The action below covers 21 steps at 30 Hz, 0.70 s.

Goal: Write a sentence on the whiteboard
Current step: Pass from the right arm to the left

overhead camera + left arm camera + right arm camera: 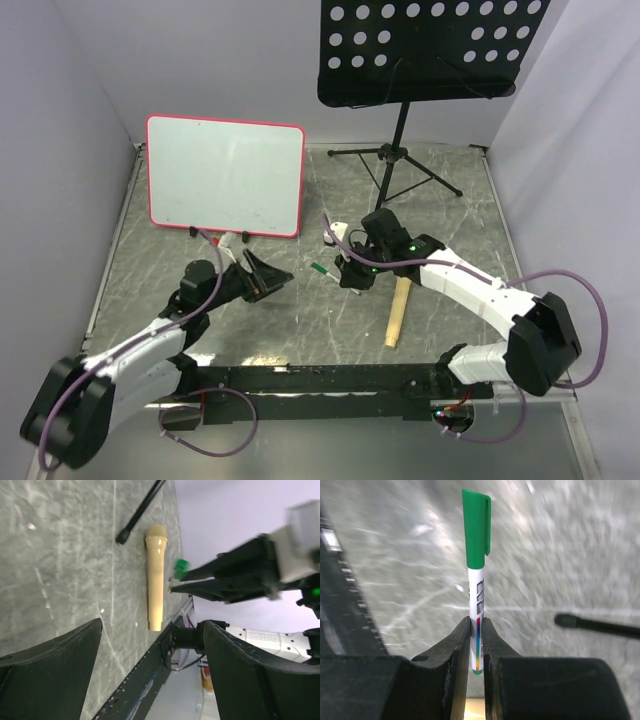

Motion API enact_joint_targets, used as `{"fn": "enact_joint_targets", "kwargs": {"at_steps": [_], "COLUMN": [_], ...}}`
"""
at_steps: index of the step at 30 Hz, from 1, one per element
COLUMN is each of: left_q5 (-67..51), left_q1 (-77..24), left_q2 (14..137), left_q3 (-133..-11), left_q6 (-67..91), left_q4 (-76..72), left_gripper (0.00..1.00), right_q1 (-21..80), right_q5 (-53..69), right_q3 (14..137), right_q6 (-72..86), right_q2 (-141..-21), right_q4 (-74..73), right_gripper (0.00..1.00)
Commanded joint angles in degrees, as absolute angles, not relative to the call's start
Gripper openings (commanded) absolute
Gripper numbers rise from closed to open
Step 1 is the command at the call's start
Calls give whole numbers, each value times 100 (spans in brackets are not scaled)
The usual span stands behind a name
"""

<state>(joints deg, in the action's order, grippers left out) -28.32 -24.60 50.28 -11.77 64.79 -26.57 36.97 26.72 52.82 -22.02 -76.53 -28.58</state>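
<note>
The whiteboard with its pink-red frame stands tilted at the back left. Its face looks blank and no sentence shows on it. My right gripper hovers over the table's middle, shut on a white marker with its green cap on. The jaws pinch the barrel near its tail end. The green cap also shows in the top view and in the left wrist view. My left gripper is open and empty, low in front of the board's lower right corner, pointing toward the right gripper.
A light wooden stick lies on the table right of centre, also in the left wrist view. A black perforated music stand stands at the back right on tripod legs. Grey walls close in the sides.
</note>
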Motion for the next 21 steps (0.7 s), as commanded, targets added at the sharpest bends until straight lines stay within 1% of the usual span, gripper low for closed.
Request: {"fn": "enact_joint_targets", "kwargs": {"at_steps": [1,3,6,10,11,12,14,15,17,18,21], "left_q5": [-2733,-2725,-2751,-2672,-2654,-2654,-2584,-2558,-2479,-2444,-2338], "left_q1": [-2829,-3058,-3313,-3489,-3533,-3551,-3612,-3630,-3682,-3709,-3770], "left_q2": [5826,6246,6678,6890,6925,6952,7013,7022,7040,7040,7049], "left_q3": [-1502,-1712,-1933,-2065,-2126,-2170,-2284,-2320,-2425,-2487,-2671], "left_q6": [6864,6855,6847,6830,6803,6759,6610,6548,6364,6294,6030], "left_q4": [-4253,-4403,-4684,-4826,-4686,-4580,-4230,-4097,-3938,-3650,-3297], "left_gripper": [87,90,89,86,84,79,75,70,65,60,52], "right_q1": [3709,3709,3709,3700,3709,3709,3709,3709,3700,3700,3709], "right_q5": [3594,3647,3744,3753,3788,3797,3841,3841,3858,3858,3885], "right_q3": [5150,5185,5186,5212,5212,5212,5229,5238,5247,5256,5256], "right_q6": [-2549,-2601,-2619,-2645,-2663,-2663,-2672,-2672,-2681,-2681,-2681], "right_q2": [-7409,-7400,-7365,-7392,-7383,-7392,-7383,-7400,-7409,-7418,-7435], "right_q4": [-2786,-2847,-2874,-2927,-2935,-2944,-2962,-2971,-2988,-2988,-3006], "right_gripper": [5,5,5,5,5,5,5,5,5,5,5]}}
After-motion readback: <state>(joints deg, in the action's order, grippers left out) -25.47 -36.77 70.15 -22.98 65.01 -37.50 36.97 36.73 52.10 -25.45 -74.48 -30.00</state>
